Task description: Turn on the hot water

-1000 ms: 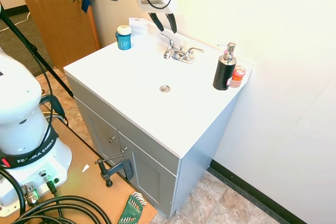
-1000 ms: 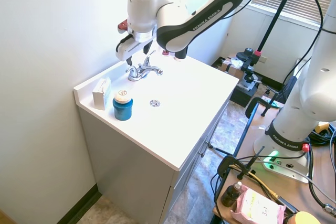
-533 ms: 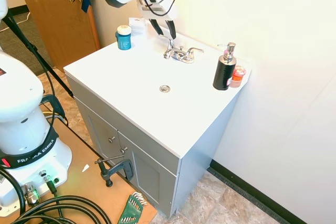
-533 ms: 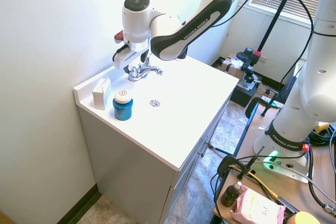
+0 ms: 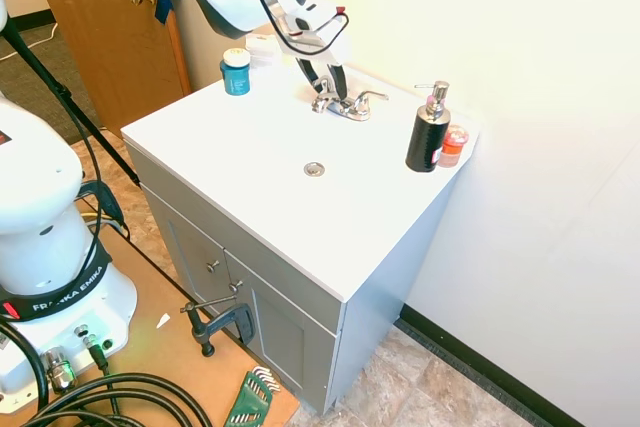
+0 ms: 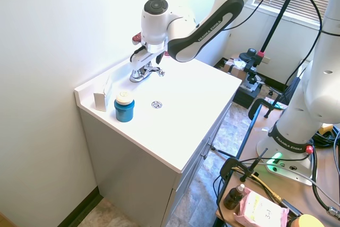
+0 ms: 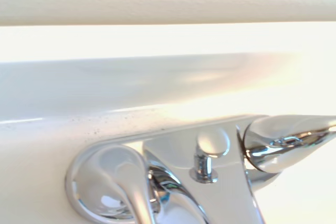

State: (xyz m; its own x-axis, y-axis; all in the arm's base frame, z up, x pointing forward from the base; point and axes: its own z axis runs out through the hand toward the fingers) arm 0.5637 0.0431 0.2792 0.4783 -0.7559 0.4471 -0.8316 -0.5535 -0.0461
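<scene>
The pincer (image 5: pixel 328 82), fingers apart at the faucet (image 5: pixel 345 103), could slip off its slim lever at nine o'clock.

White Franka arm with dark trim

The glossy white, rounded arm (image 6: pixel 212 9) has a dark grey band along one link printed "FRANKA EMIKA", and a round dark grey cap (image 6: pixel 155 5) on its wrist joint. A thin black cable (image 5: pixel 300 32) loops over the white wrist housing, above two slim black fingers (image 5: pixel 338 77). A small red part (image 6: pixel 137 38) shows beside the wrist.
</scene>
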